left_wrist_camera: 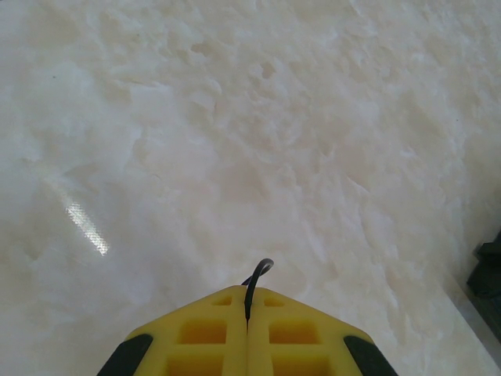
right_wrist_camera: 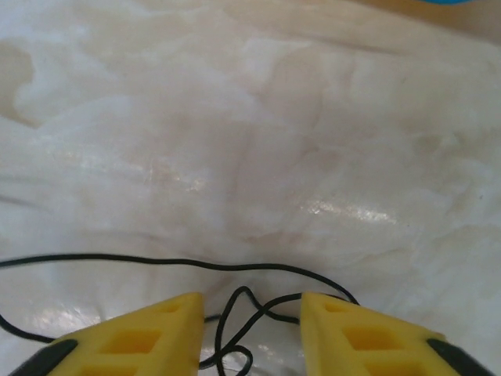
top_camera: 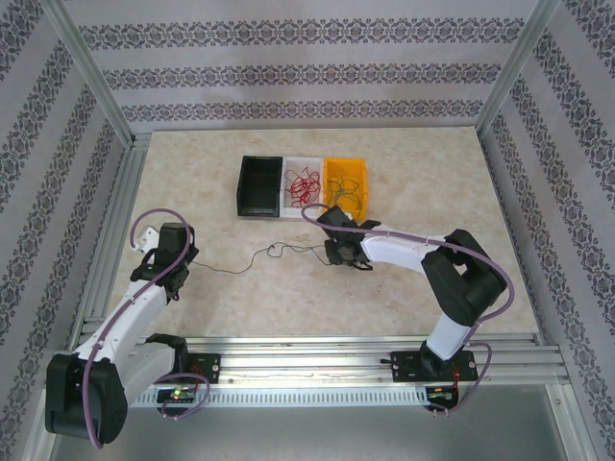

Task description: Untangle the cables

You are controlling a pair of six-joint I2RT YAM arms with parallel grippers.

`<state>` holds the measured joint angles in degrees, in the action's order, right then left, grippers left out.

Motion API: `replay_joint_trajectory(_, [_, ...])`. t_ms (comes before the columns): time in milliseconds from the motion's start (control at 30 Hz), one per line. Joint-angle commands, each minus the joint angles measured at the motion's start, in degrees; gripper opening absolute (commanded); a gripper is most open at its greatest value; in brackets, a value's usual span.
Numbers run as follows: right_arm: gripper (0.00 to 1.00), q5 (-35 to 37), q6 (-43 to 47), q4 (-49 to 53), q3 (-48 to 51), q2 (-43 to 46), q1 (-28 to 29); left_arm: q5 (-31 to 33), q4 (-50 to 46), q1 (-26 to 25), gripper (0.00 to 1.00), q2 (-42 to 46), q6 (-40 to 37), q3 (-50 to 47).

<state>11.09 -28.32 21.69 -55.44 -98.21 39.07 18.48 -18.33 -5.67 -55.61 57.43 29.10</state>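
**Top external view.** A thin black cable [top_camera: 274,250] is seen stretched across the pale marbled surface [top_camera: 432,182] between the two end effectors. One end is at the left end effector [top_camera: 185,272], the other at the right end effector [top_camera: 333,254]; a small kink is noted about midway between them. Beyond the right end effector, three small bins are set touching in a row. The black plastic bin [top_camera: 259,185] is toward the left. The white bin [top_camera: 288,165] holds a bundle of curled red cables [top_camera: 305,182]. The yellow bin [top_camera: 332,169], directly beyond the right end effector, holds looped green cables [top_camera: 350,200]. The two end effectors are well apart.

**Left wrist view.** The yellow fingers [left_wrist_camera: 203,333] are pressed fully together, with no gap left between them. The black cable is pinched in the seam, and a short curved tip is seen protruding just past the fingertips. Bare surface lies ahead of the end effector.

**Right wrist view.** The yellow fingers [right_wrist_camera: 149,337] are held apart with a moderate gap. A small tangled loop of the black cable lies on the surface in that gap. No grip on it can be confirmed. A long strand runs from the loop off to the left, just ahead of the left fingertip.
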Motion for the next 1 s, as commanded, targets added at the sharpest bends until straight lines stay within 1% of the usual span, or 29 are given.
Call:
replay_joint_trajectory(0, [0.14, 0.0, 0.4, 1.9, -0.2, -0.6, -1.0, 1.9, 1.8, -0.6, 0.00, 0.3, -0.3, 0.0])
replay_joint_trajectory(67, [0.02, 0.4, -0.8, 1.8, 0.5, 0.5, -2.1, 3.3, 1.6, -0.6, 0.00, 0.3, -1.3, 0.5])
replay_joint_trajectory(100, [0.00, 0.0, -1.7, 1.5, 0.9, 1.2, -3.2, 4.3, 1.5, -0.6, 0.00, 0.4, -2.5, 0.9])
replay_joint_trajectory(233, [0.00, -6.0, -8.2, -0.6, 4.2, 5.9, -11.9, 11.4, 1.6, -0.6, 0.00, 0.5, -12.7, 4.0])
replay_joint_trajectory(333, [0.00, -8.7, -11.4, -1.0, 6.5, 10.2, -19.2, 19.2, 0.9, -0.6, 0.00, 0.1, -21.4, 7.4])
replay_joint_trajectory(400, [0.00, -9.5, -12.6, -0.8, 7.9, 13.8, -24.6, 25.7, -0.2, -0.2, 0.00, -0.5, -24.6, 9.7])
replay_joint_trajectory(467, [0.00, -10.5, -13.5, -0.5, 9.1, 16.7, -30.0, 28.3, -1.0, 1.5, 0.00, -1.0, -26.2, 11.5])
replay_joint_trajectory(567, [0.00, -12.8, -14.6, -0.3, 10.9, 19.9, -38.8, 28.8, -2.8, 4.9, 0.00, -1.8, -24.8, 13.4])
replay_joint_trajectory(700, [0.00, -14.6, -17.1, -0.5, 14.1, 23.8, -49.1, 25.6, -6.9, 9.9, 0.00, -2.9, -18.9, 15.2])
replay_joint_trajectory(767, [0.00, -15.4, -17.7, -1.1, 15.6, 25.4, -52.6, 23.0, -7.0, 11.6, 0.00, -3.2, -17.8, 15.4])
replay_joint_trajectory(967, [0.00, -15.0, -17.3, 0.2, 17.1, 28.3, -59.4, 22.2, -10.7, 14.0, 0.00, -4.8, -13.0, 16.6])
